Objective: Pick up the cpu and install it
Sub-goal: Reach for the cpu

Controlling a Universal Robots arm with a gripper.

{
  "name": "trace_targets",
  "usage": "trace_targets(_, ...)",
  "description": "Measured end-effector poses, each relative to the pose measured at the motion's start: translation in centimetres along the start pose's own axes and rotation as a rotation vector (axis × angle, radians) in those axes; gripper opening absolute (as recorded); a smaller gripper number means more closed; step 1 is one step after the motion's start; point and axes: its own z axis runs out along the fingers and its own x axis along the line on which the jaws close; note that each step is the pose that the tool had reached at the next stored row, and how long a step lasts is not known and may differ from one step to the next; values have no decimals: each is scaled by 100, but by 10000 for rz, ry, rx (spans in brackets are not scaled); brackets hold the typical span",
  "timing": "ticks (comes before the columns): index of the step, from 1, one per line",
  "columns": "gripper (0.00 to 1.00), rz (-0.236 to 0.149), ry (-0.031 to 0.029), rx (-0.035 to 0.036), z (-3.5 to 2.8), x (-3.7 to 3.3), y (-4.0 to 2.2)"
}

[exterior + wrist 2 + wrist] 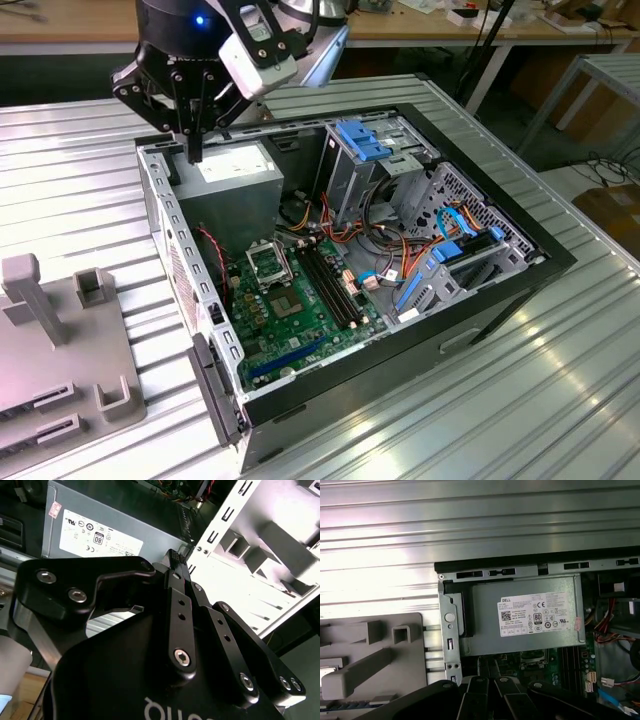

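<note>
One open computer case (520, 262). One green motherboard (300, 325). One metal-framed socket (268, 263). One grey power supply (235, 172). One grey fixture tray (60, 375). One hand (193, 150).

I see the worktop (560, 380) as ribbed bare metal, bright with glare. My gripper (176, 560) is matt black metal with shiny steel screws. The power supply (520, 615) is dull grey sheet metal with a white paper label (537, 616). The holder (60, 350) looks like matt grey plastic, and the motherboard (290, 320) is glossy green.

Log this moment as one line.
gripper: shut, empty | position: over power supply at corner of open computer case | pick: not yet done
</note>
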Motion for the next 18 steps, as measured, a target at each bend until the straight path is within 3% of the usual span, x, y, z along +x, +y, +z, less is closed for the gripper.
trace_targets(7,11,1,0,-1,10,96,-22)
trace_targets(18,11,0,1,1,9,118,-24)
